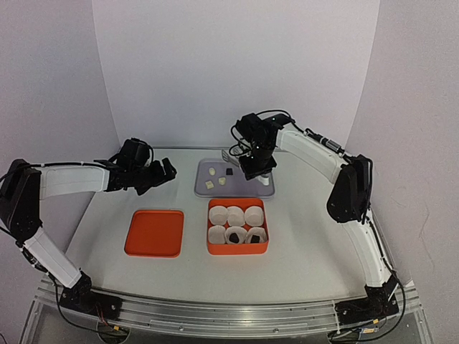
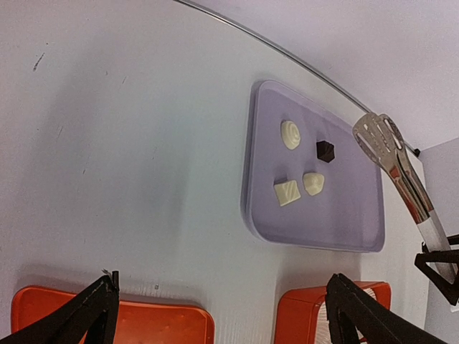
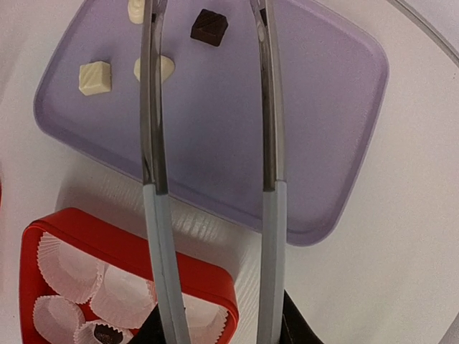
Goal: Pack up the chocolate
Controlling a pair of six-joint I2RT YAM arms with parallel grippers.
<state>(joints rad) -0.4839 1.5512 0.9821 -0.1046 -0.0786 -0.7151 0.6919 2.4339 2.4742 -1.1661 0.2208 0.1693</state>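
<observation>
On the purple tray (image 1: 204,190) lie three cream-white chocolates (image 2: 290,134) (image 2: 287,192) (image 2: 313,183) and one dark chocolate (image 2: 325,150). My right gripper (image 1: 257,168) is shut on metal tongs (image 3: 153,143). The tong arms stand apart above the tray, and the dark chocolate (image 3: 209,26) lies between their far ends. The orange box (image 1: 211,251) holds several white paper cups; two front cups contain dark chocolates (image 1: 234,236) (image 1: 254,235). My left gripper (image 2: 222,281) hangs open and empty above the table, left of the tray.
An orange lid (image 1: 154,233) lies flat left of the box. The table's straight back edge (image 2: 301,61) runs just behind the tray. White walls enclose the table on three sides.
</observation>
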